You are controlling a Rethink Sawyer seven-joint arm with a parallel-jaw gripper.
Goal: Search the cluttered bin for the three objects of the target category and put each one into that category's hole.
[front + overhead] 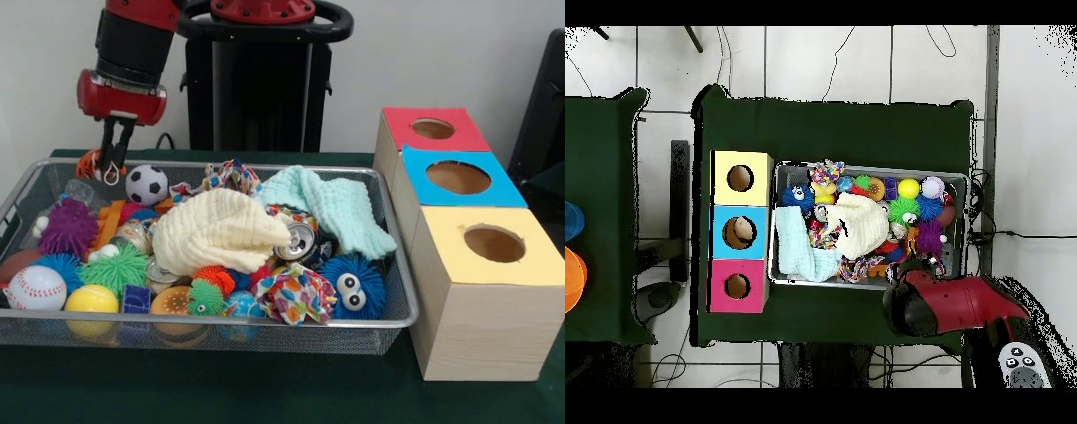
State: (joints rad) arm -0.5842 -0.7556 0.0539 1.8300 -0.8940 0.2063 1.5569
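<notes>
I find the bin (399, 265) on the green bench (265, 389), left of three wooden boxes in the front view, and it is heaped full. On top at the centre lies a cream knitted cloth (216, 231); a mint knitted cloth (331, 208) drapes toward the far right corner. Between them I see a crushed drink can (298, 240), and below it a patterned fabric piece (296, 296) and a blue spiky ball with eyes (353, 287). Along the near left wall I note a baseball (35, 287), a yellow ball (91, 299), a green spiky ball (116, 269) and a purple spiky ball (68, 228). A small soccer ball (146, 185) sits near the far wall.

The hole (433, 128) is in the red-topped box (415, 146), farthest of the three from the front camera; I can make out nothing inside it. The blue-topped box (455, 190) stands in the middle, and the overhead view shows a pale object inside its opening. The yellow-topped box (485, 300) is nearest.

The tool (112, 163) hangs at the bin's far left corner, fingers drawn close together, tips down at an orange-and-white item (88, 164) by the rim. I cannot tell whether it grips that item.
</notes>
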